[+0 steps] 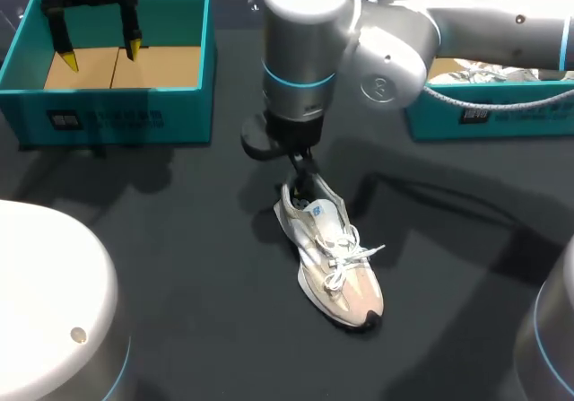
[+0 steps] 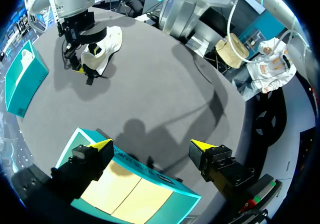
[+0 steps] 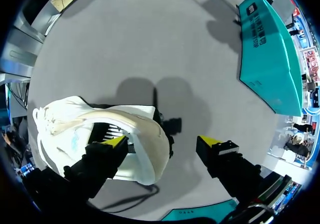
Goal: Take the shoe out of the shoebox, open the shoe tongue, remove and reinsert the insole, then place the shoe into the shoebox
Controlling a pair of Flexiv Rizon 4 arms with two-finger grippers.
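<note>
Head view: shoe (image 1: 332, 262) on table (image 1: 179, 231), centre; right fingers (image 3: 116, 142) apart, one at heel opening, probably after insole; left fingers (image 2: 103, 145) apart, parked over far-left shoebox (image 1: 117, 114), clear.

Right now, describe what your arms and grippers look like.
Right arm: thick rounded silver-grey links, a light blue ring at a joint, small dark print on the end cap, black wrist. Both the left gripper and right gripper have blocky black fingers with bright yellow wedge tips.
</note>
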